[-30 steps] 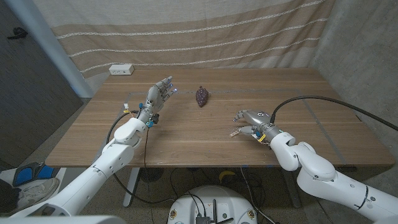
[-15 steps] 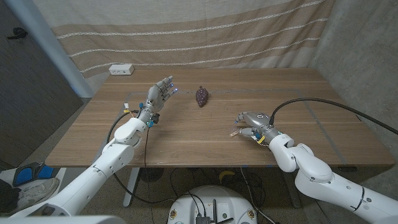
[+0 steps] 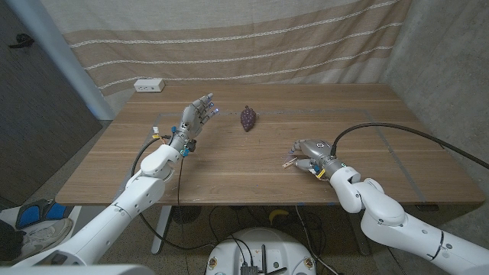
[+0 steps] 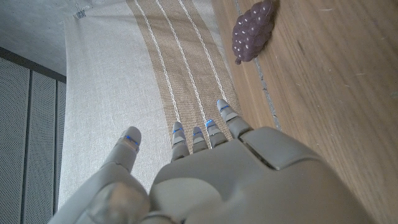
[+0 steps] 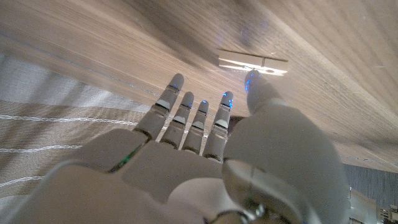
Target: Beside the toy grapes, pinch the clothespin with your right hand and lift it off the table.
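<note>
Right hand (image 3: pixel 312 155) has slid nearer you and lower over the last second; fingers spread, holding nothing, thumb tip just short of the clothespin (image 5: pixel 253 62), which lies flat on the counter (image 3: pixel 229 164). Close the pinch next. Toy grapes (image 3: pixel 247 118) sit well beyond. Left hand (image 3: pixel 196 114) unchanged, open, empty.

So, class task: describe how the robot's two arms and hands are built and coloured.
Both arms have smooth white rounded shells. The left hand and right hand are grey metal with jointed fingers; blue glows at the fingertips. A black cable loops to the right wrist, another runs along the left forearm.
</note>
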`<state>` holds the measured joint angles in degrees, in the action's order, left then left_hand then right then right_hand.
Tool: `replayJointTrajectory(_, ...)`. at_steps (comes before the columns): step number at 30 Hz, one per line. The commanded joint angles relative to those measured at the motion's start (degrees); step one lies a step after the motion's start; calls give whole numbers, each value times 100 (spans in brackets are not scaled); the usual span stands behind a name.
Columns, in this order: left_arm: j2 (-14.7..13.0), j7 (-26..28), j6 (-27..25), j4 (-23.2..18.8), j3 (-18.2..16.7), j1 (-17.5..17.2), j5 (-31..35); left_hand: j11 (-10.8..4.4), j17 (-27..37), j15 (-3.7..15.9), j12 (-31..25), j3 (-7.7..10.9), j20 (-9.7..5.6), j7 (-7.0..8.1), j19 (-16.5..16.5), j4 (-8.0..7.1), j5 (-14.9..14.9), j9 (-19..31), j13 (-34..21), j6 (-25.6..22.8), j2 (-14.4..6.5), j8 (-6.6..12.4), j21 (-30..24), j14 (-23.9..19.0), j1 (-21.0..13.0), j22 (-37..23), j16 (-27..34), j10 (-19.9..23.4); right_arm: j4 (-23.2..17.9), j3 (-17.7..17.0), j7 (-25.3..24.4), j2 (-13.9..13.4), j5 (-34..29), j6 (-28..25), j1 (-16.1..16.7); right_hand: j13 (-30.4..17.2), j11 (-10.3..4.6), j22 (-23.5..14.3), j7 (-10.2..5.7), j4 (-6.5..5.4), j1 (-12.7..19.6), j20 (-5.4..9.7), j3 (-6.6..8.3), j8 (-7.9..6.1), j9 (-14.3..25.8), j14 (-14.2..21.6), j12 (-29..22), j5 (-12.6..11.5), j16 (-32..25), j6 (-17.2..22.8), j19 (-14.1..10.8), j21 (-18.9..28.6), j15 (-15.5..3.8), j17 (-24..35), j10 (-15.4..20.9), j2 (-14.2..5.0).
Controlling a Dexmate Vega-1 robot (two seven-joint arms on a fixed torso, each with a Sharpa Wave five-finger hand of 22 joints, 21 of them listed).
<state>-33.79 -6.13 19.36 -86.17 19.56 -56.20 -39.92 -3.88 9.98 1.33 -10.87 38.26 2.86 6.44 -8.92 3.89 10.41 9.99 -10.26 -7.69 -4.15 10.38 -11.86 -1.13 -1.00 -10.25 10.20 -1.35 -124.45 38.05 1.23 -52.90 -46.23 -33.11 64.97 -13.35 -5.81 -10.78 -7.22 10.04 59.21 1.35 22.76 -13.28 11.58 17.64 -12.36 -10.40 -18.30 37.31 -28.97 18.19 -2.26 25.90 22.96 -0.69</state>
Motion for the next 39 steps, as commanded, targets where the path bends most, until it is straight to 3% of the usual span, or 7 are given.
replayJointTrajectory(1, 1, 35, -34, -22, 2, 4, 1, -9, 30, 21, -42, -42, 29, -9, 6, -7, 6, 17, -15, -27, -109, 17, -6, 13, 56, -34, 30, 12, 225, 7, -147, 17, 120, 122, 1, -16, 12, -19, 50, -19, 3, 48, -58, -79, 26, 87, -65, 0, -41, 149, -86, 46, -797, 34, 138, -46)
replayJointTrajectory(15, -22, 68, -60, -75, 17, -4, 45, -27, 24, 22, -42, -42, 23, -8, 5, 0, 10, 16, -15, -24, -108, 14, -5, 9, 40, -33, 28, 10, 430, -6, -436, 33, 378, 334, 44, -21, 36, -27, 122, -123, -144, 68, -259, -247, 34, 269, -116, 34, -155, 633, -204, 96, -866, 59, 361, 38)
replayJointTrajectory(22, -43, 90, -73, -105, 19, -18, 69, -25, 19, 17, -41, -38, 27, -2, 2, 9, 12, 16, -15, -17, -109, 10, -5, 10, 27, -32, 25, 9, 481, -27, -624, 91, 466, 326, 64, -29, -58, -32, 290, -244, -447, 11, -462, -420, 53, 405, -168, 6, -222, 1081, -263, 123, -831, 56, 590, 100)
replayJointTrajectory(29, -46, 114, -63, -128, 8, -42, 70, -3, 15, 16, -42, -34, 28, 1, 1, 22, 14, 16, -15, -13, -109, 9, -5, 3, 12, -32, 25, 10, 420, -12, -538, 76, 435, 131, 26, -30, -60, -34, 274, -217, -422, 1, -477, -469, 59, 421, -156, -16, -237, 1201, -273, 127, -852, 57, 601, 86)
replayJointTrajectory(37, -41, 81, -36, -115, 14, -38, 68, -15, 11, 11, -42, -28, 25, -3, 3, 37, 15, 16, -15, -14, -113, 10, -3, 7, -4, -31, 21, 9, 503, -38, -883, 115, 412, 92, 92, -38, -92, -36, 313, -126, -299, -7, -501, -678, 104, 476, -169, -43, -281, 1633, -300, 141, -898, 64, 718, 70)
replayJointTrajectory(39, -45, 84, -44, -123, 15, -42, 69, -13, 10, 11, -40, -26, 24, -6, 2, 41, 16, 16, -15, -14, -114, 10, -4, 7, -7, -31, 20, 6, 548, -32, -989, 144, 392, 73, 105, -51, -116, -38, 370, -125, -293, -17, -540, -826, 169, 575, -183, -48, -337, 1859, -333, 158, -892, 75, 791, 83)
